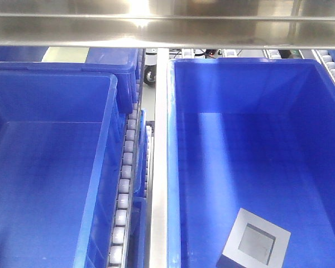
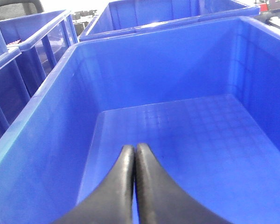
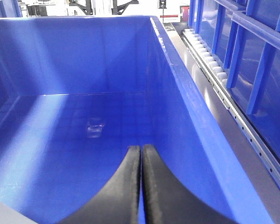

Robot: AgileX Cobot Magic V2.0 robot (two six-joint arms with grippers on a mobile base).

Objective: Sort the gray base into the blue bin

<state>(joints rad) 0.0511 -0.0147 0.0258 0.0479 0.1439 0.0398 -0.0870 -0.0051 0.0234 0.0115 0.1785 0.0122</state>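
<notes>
Both sets of jaws are pressed shut w/ nothing between them – the left gripper (image 2: 134, 154) hangs over one empty blue tub (image 2: 186, 130), the right gripper (image 3: 141, 154) over another. Neither is gripping anything, so I'd guess they're parked clear on purpose. The gray base (image 1: 255, 241) lies flat on the floor of the blue bin (image 1: 173, 167), near its front edge, recessed opening facing up, turned a bit askew – looks dropped rather than set down. A roller track (image 1: 123, 195) runs between that bin and the left bin (image 1: 106, 167). Sorting looks done to me.
</notes>
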